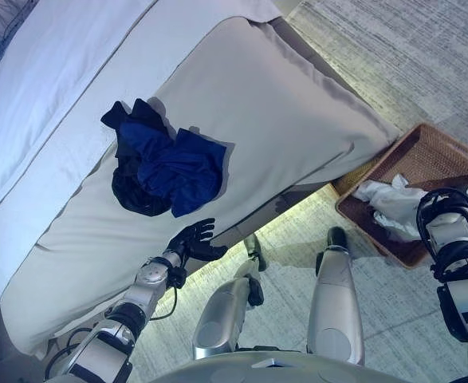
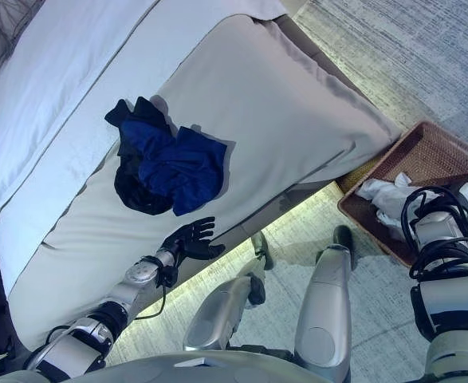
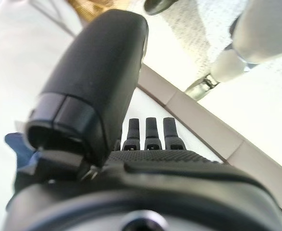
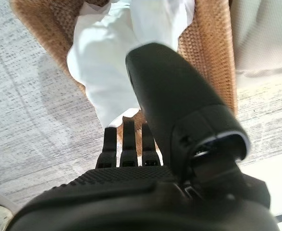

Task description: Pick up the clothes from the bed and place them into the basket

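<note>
Bed (image 1: 281,112): grey cover over most of it, white sheet along the far side; largest item in the head views.

Floor: pale carpet, with a lit strip under the bed's edge.

Basket (image 1: 425,152): brown wicker, on the floor beside the bed's corner, at the robot's right. Already holds a white garment (image 1: 389,203), so that part of the task looks done.

Dark clothes (image 1: 166,163): a crumpled blue piece lying on black ones, resting on the grey cover, well apart from the basket. Not yet lifted; this pile is what remains, as far as can be judged.

Left hand (image 1: 192,239): at the bed's near edge, just short of the dark clothes, fingers spread and empty, touching nothing of the pile.

Right hand (image 4: 126,144): over the basket, fingers straight, holding nothing.

Views compared: only the head views show the pile, the basket and the left hand together. The right wrist view alone shows the right hand's fingers, extended above the white garment and the wicker weave; in the head views the forearm hides them. The left wrist view shows a sliver of blue cloth beside the thumb and straight fingers over the bed's edge.
</note>
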Motion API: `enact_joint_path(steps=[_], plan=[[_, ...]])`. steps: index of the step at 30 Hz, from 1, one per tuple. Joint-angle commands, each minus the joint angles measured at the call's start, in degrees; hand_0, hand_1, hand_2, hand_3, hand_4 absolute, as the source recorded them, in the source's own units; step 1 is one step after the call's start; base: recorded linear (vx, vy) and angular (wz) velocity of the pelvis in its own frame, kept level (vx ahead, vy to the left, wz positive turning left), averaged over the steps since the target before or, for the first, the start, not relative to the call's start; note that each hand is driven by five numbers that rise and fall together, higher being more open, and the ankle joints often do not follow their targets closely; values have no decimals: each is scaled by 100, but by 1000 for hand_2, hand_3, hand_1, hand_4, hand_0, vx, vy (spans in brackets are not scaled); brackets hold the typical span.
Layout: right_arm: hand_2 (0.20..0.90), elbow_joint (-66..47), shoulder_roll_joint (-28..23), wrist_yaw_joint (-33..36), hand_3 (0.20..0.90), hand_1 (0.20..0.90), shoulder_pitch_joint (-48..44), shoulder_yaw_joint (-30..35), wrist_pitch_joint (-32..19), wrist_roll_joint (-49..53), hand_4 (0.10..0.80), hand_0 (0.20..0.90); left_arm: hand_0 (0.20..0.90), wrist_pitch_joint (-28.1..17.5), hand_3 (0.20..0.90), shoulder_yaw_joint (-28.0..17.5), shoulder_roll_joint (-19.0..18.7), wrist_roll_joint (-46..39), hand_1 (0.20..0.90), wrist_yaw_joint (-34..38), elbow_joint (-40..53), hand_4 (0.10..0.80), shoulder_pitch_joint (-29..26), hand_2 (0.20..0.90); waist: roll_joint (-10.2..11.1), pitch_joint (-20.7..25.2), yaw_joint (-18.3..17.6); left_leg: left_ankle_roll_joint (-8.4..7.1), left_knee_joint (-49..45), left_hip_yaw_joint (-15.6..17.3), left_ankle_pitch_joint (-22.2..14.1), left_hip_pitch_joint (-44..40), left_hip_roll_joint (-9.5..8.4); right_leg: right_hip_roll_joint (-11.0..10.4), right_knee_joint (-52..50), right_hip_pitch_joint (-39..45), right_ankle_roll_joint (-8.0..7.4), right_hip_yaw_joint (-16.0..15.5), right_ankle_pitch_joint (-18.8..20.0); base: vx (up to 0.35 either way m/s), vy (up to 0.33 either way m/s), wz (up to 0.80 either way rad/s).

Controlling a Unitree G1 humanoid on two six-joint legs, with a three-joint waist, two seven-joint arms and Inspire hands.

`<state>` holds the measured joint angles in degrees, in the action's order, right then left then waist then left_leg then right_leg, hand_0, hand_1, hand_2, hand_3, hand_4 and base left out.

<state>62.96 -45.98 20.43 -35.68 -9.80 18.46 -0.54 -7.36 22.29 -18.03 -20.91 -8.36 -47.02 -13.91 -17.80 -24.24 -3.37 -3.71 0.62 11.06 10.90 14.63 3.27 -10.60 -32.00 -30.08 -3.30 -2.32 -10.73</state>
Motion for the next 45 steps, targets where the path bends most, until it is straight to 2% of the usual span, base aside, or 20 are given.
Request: enact_joint_path(steps=[1,4,5,6,7,11,13,14,16,20,23,27,29,33,36,40,44,45], plan=[[900,-388,-579,145,900,900,-171,68,-290,149,800,900,900,-19,900,-421,-491,-120,900,17,108,800,176,900,324,-224,-115,90,-1045,-176,-1240,-104,-311,370,639,700,563,-812,-101,45,14,6],[900,-1278,-671,276,900,900,134,298,-304,195,800,900,900,162,900,-610,-494,-38,900,48,40,800,353,900,495,-160,-155,66,-1012,-122,-1279,-272,-230,440,860,932,553,-844,-39,50,32,6],[900,-1644,-698,299,900,900,259,413,-234,249,800,900,900,201,900,-670,-492,-26,900,71,2,800,425,900,543,-140,-170,95,-990,-58,-1182,-271,-178,473,1015,979,587,-899,148,77,36,3],[900,-1649,-697,299,900,900,276,419,-229,247,800,900,900,202,900,-661,-492,-26,900,71,0,800,432,900,554,-128,-169,56,-995,-105,-1291,-341,-197,469,968,1031,544,-850,1,57,75,1],[900,-2329,-749,359,900,900,454,680,-240,75,800,900,900,232,900,-794,-459,-21,900,98,-126,800,571,900,664,-64,-208,83,-936,-23,-1205,-400,-137,518,1215,1146,557,-881,204,144,88,-1],[900,-4130,-596,469,900,900,969,1283,-409,-430,800,900,900,202,900,-1040,-316,-4,900,144,-286,800,867,900,871,72,-283,75,-787,34,-1238,-657,-89,579,1528,1455,474,-835,284,108,115,-10],[900,-5279,-397,261,900,900,1216,1416,-473,-913,800,900,900,194,900,-1200,-226,20,900,154,-380,800,975,900,984,163,-308,83,-707,56,-1241,-748,-89,595,1667,1577,425,-805,329,128,180,-7],[900,-5960,-249,-116,900,900,1284,1322,-499,-1387,800,900,900,233,900,-1341,-141,54,900,170,-419,800,1038,900,1096,251,-284,94,-669,55,-1243,-788,-103,586,1792,1686,378,-787,375,101,193,-6],[900,-6052,-225,-525,900,900,1289,1201,-380,-1623,800,900,900,244,900,-1403,-105,70,900,181,-451,800,1073,900,1202,333,-228,106,-616,50,-1241,-825,-114,573,1897,1784,336,-785,420,70,143,-2],[900,-5636,-175,-1140,900,900,1297,950,-5,-1897,800,900,900,302,900,-1449,-171,222,900,216,-444,800,1145,900,1488,470,18,152,-392,-57,-1195,-953,-156,554,2134,2090,235,-917,533,46,45,27],[900,-5298,-107,-1376,900,900,1145,655,-352,-1940,800,900,900,283,900,-1388,-214,257,900,283,-508,800,1292,900,1642,587,312,202,-233,-243,-1174,-1094,-198,504,2296,2357,165,-1150,624,83,93,45],[900,-5210,69,-1599,900,900,946,226,-733,-2028,800,900,900,293,900,-1408,-191,339,900,295,-689,800,1425,900,1701,743,570,268,-182,-380,-1190,-1225,-290,393,2448,2615,60,-1317,731,131,166,31],[900,-5107,201,-1689,900,900,864,-50,-1149,-2409,800,900,900,347,900,-1427,-188,393,900,293,-826,800,1491,900,1727,845,722,320,-197,-473,-1233,-1302,-354,338,2536,2768,3,-1393,783,187,230,41],[900,-4788,371,-1653,900,900,615,-483,-1387,-2596,800,900,900,388,900,-1466,-195,503,900,276,-1005,800,1538,900,1785,904,1006,431,-304,-629,-1319,-1308,-460,219,2593,2897,-91,-1525,857,120,200,39],[900,-4040,573,-1553,900,900,-16,-1039,-1176,-2681,800,900,900,505,900,-1379,-327,524,900,226,-1098,800,1399,900,1829,736,1377,543,-592,-831,-1371,-1062,-563,79,2450,2871,-152,-1691,877,27,179,43],[900,-2965,799,-1512,900,900,-821,-1499,-780,-2261,800,900,900,571,900,-1234,-501,428,900,204,-1107,800,1174,900,1908,482,1784,624,-882,-1095,-1407,-711,-663,-34,2292,2843,-135,-1868,912,5,66,46],[900,-1543,1069,-2206,900,900,-1546,-1766,44,-1537,800,900,900,590,900,-1068,-669,276,900,194,-954,800,905,900,1970,213,2200,636,-1015,-1321,-1342,-302,-729,-100,2209,2787,-107,-2072,949,-1,-1,49],[900,-1001,1166,-2387,900,900,-1647,-1729,243,-1107,800,900,900,583,900,-1037,-702,267,900,207,-889,800,848,900,1993,144,2331,603,-1005,-1395,-1442,-310,-720,-100,2170,2823,-156,-2068,883,65,-74,31]])
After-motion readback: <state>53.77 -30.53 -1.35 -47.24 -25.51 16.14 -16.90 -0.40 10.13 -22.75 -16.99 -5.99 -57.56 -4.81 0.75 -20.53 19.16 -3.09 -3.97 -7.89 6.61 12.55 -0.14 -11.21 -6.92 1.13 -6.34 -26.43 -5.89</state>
